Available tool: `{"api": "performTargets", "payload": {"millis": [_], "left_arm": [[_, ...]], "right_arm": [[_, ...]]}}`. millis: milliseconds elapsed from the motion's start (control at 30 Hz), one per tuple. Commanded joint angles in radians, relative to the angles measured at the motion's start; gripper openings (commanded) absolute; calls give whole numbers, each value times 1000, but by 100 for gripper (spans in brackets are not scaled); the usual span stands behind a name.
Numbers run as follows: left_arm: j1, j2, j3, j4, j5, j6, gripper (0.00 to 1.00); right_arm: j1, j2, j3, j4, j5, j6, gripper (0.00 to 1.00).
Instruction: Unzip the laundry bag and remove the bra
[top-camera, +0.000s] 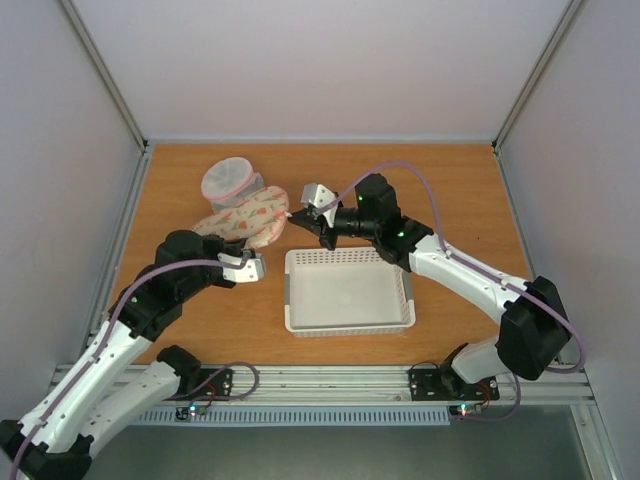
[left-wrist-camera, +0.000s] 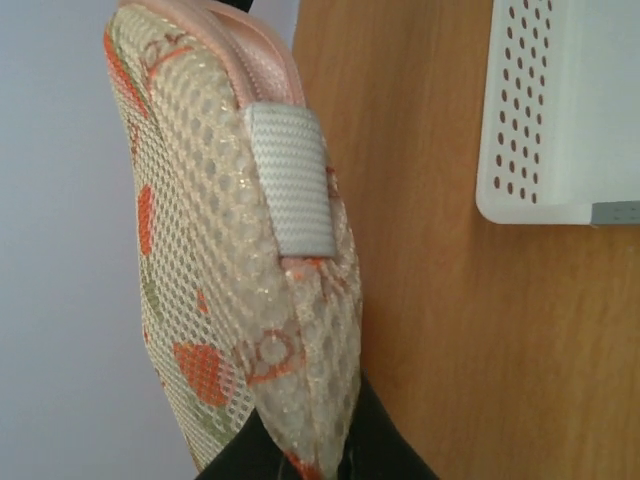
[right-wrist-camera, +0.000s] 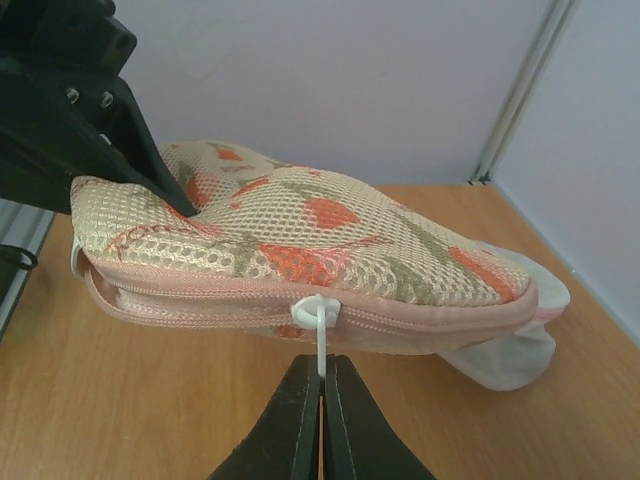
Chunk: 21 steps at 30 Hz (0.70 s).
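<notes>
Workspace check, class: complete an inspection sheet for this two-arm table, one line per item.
Surface: wooden table, no spills seen.
Job's things: laundry bag held between both claws, zipper pull midway along the seam; bra not seen.
Clutter: round mesh pouch behind the bag; white basket, empty.
Claws: left claw shut on the bag's end; right claw shut on the zipper pull's tie.
Cables: purple cable along each arm.
Surroundings: pale walls, metal frame.

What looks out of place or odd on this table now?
Nothing is spilled or damaged. Only the laundry bag looks askew: it is held up, not flat, with the left hand gripping one end and the right hand pinching the white zipper tab. A small white mesh pouch sits on the table behind the bag.
</notes>
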Motion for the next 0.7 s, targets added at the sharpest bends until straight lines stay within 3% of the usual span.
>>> {"api": "performTargets", "payload": {"millis": [0, 67, 233, 300, 500, 600, 667], "left_arm": [[-3, 39, 22, -21, -10, -214, 1], [1, 48, 6, -8, -35, -303, 6], [19, 38, -37, 2, -36, -437, 64], [21, 32, -42, -1, -35, -467, 78], [21, 31, -24, -12, -12, -499, 90], [21, 47, 2, 8, -36, -516, 70], [21, 62, 39, -12, -37, -541, 66]], "right_arm": [[42, 16, 2, 37, 51, 27, 1], [71, 36, 14, 50, 44, 56, 1], [89, 89, 27, 91, 60, 141, 1], [95, 106, 36, 105, 82, 184, 1], [151, 150, 79, 126, 94, 234, 1], [157, 153, 87, 117, 75, 223, 1], [158, 148, 94, 97, 80, 210, 1]]}}
